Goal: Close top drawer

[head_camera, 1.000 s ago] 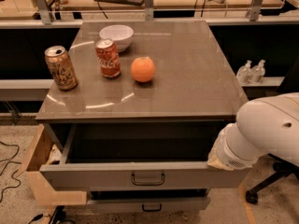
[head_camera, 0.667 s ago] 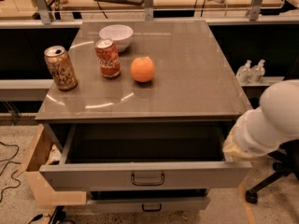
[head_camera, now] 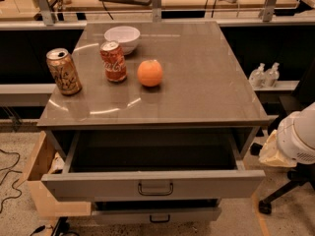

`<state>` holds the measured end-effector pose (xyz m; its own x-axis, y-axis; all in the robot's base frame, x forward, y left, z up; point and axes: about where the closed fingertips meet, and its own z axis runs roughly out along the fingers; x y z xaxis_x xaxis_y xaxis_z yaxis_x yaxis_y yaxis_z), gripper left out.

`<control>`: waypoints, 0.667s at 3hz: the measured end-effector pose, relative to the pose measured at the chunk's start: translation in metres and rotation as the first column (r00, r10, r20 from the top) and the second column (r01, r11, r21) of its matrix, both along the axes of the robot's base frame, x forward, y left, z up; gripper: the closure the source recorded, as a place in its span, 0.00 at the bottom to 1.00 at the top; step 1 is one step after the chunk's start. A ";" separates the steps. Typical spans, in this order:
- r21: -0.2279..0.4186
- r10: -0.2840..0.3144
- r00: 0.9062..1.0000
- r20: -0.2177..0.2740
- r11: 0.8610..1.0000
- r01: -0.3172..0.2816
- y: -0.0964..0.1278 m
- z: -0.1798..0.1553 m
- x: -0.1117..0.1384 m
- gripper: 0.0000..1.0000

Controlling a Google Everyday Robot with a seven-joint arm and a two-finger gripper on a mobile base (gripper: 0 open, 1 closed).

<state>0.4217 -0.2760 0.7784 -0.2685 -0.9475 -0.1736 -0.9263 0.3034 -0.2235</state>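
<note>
The top drawer [head_camera: 206,184] of the grey cabinet stands pulled far out, its dark inside open to view. Its front panel faces me with a small dark loop handle [head_camera: 155,188] at centre. Only a white rounded link of my arm [head_camera: 298,137] with a cream part [head_camera: 273,152] shows at the right edge, beside and clear of the drawer's right front corner. The cream part is my gripper.
On the cabinet top [head_camera: 197,82] stand a gold can [head_camera: 64,71], a red cola can [head_camera: 113,61], a white bowl [head_camera: 122,36] and an orange [head_camera: 149,73]. A lower drawer [head_camera: 197,214] sticks out slightly. A cardboard box [head_camera: 39,181] stands left; a chair base [head_camera: 280,193] right.
My arm has swung to the right, away from the drawer's right front corner and toward the frame edge. The drawer has stayed open at the same extent.
</note>
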 end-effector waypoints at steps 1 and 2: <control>0.041 0.054 0.997 -0.055 0.998 -0.052 0.015 -0.009 -0.037 1.00; 0.095 0.119 0.988 -0.101 0.989 -0.110 0.048 -0.027 -0.076 1.00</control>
<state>0.3452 -0.2285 0.7517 -0.1806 -0.9550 -0.2353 -0.9730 0.2084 -0.0990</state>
